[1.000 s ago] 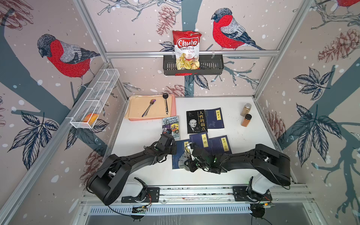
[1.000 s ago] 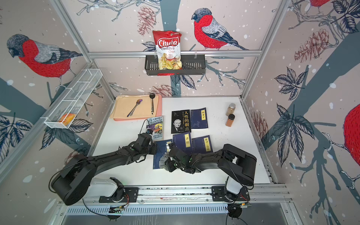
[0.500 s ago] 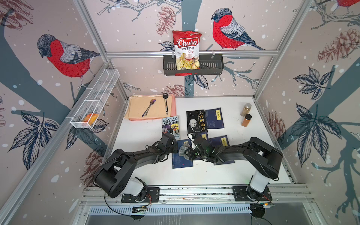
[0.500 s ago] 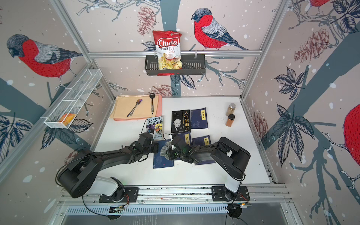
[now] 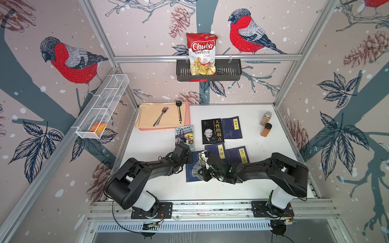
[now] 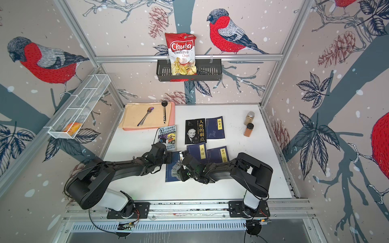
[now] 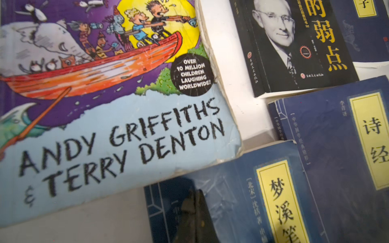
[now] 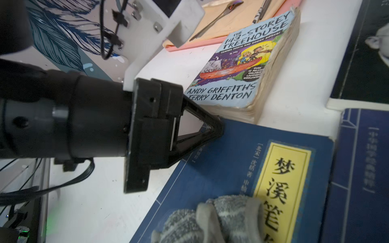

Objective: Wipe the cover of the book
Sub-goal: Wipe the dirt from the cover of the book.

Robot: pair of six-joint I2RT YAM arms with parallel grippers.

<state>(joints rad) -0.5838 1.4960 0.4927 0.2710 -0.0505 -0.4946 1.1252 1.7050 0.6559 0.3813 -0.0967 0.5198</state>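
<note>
- Right gripper [image 5: 203, 170] is closed on a grey cloth [image 8: 210, 218]. Its jaws are nearly together, and the cloth bunches out in front of them, lying on the cover.
- Left gripper [image 8: 218, 127] is closed too, with nothing between the jaws. Its joined tips press on one corner of the blue book [image 8: 210, 166], the corner nearest to the Treehouse paperback [image 8: 237, 69].
- The blue book lies directly under the right gripper, flat on the white table [image 5: 151, 185]. Its long axis runs across the direction in which this gripper points, so I judge the strokes should go sideways for the gripper, along the yellow title strip [image 8: 280, 189].
- The right gripper is the nearer one for the wiping. The left one, I think, only pins the book so that it does not slide.
- Just beside the book, on the side of the right gripper's own arm, lies a second blue book [image 8: 357, 168] — a wide stroke could push it.
- The containers are all well beyond both grippers:
  - the black wall basket [image 5: 229, 72] holds a bag of chips [image 5: 202, 52];
  - the white wire rack [image 5: 105, 101], out past the left gripper, has something orange [image 5: 96, 127] in its end compartment;
  - the peach tray [image 5: 147, 117] carries a spoon [image 5: 161, 115] and a small black ladle [image 5: 179, 111], which do not touch.
</note>
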